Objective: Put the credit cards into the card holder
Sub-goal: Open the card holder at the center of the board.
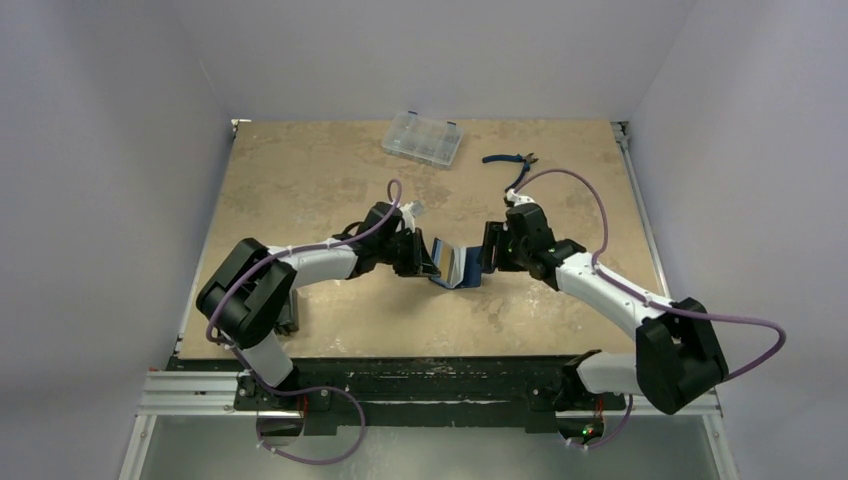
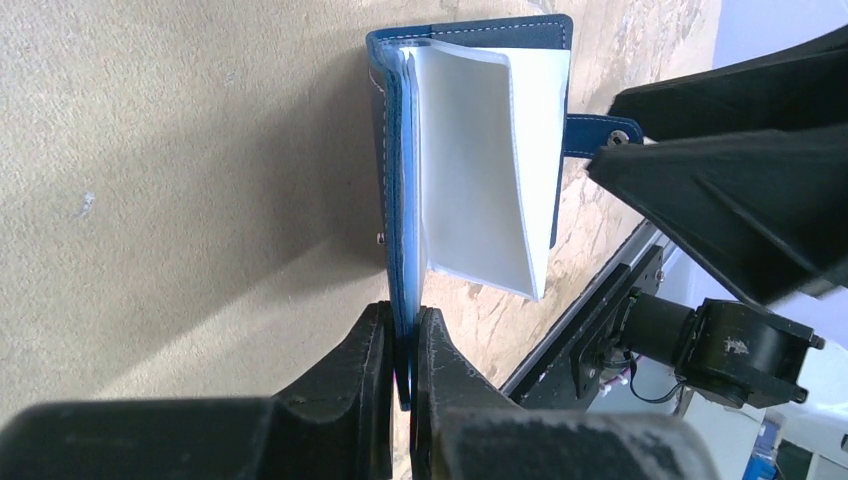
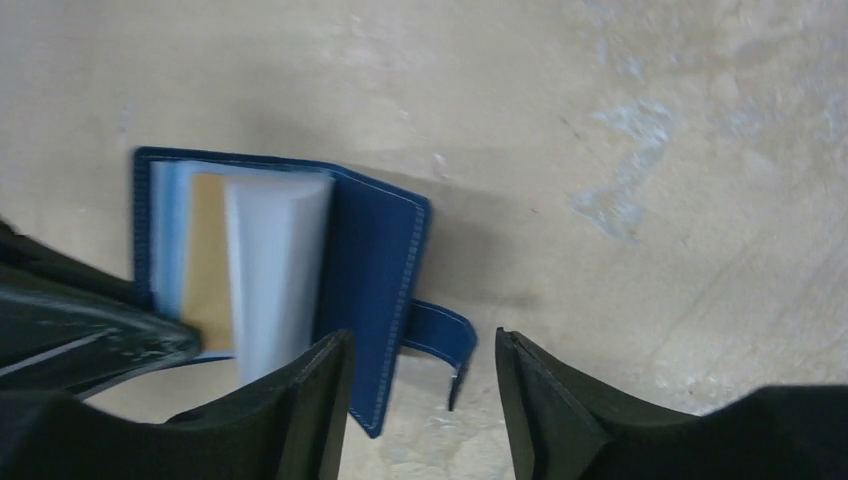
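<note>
Both arms bent inward, wrists facing each other low over the table. Left gripper (image 2: 405,375) pinched tight on one cover edge of the card holder (image 2: 490,32), which extends straight ahead of its tips. Right gripper (image 3: 420,400) wide open, holding nothing; snap tab (image 3: 440,335) btwn its fingers. Holder open, blue, pale inner leaves (image 2: 470,170) fanned.

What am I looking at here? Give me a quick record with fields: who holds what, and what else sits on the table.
Card holder: navy, open, between the two grippers, white sleeves fanned out
Left gripper: shut on one cover's edge
Right gripper: open, snap tab seen between its fingers
Credit cards: none clearly visible
Also on table: clear compartment case and blue-handled pliers, both at the far side
</note>
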`<state>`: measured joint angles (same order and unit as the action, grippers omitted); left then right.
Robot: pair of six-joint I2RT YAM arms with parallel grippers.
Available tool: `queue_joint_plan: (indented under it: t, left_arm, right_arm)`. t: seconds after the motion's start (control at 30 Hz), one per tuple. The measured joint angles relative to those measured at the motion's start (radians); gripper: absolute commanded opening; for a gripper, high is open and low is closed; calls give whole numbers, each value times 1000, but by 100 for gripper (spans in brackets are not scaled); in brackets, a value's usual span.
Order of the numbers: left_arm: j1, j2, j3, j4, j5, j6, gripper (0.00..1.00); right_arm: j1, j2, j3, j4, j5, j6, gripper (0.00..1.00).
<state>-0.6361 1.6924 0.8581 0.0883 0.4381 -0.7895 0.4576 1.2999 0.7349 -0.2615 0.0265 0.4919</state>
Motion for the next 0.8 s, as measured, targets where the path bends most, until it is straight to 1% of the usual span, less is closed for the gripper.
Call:
queue_joint_plan:
  t: [0.2, 0.3, 0.37, 0.43, 0.57, 0.7, 0.8]
  left_arm:
    - [0, -30, -1, -32, -9, 6, 0]
    - [-3, -55, 0, -72, -26, 28, 0]
    - [-8, -63, 5, -108, -45, 49, 0]
    - [-15, -64, 8, -140, -63, 66, 0]
    - [-28, -64, 15, -188, -82, 83, 0]
    - [-35, -69, 25, -214, -100, 102, 0]
    - [-39, -77, 31, -238, -110, 110, 9]
  right_arm:
    - [95, -27, 108, -48, 15, -8, 66]
    - [126, -34, 132, -39, -11, 0, 60]
    - [132, -35, 126, -4, -77, 24, 54]
    - [132, -27, 107, 66, -158, 61, 46]
    - [145, 60, 94, 198, -277, 123, 38]
    - [158, 164, 75, 296, -331, 153, 29]
    - [159, 211, 30, 343, -344, 174, 25]
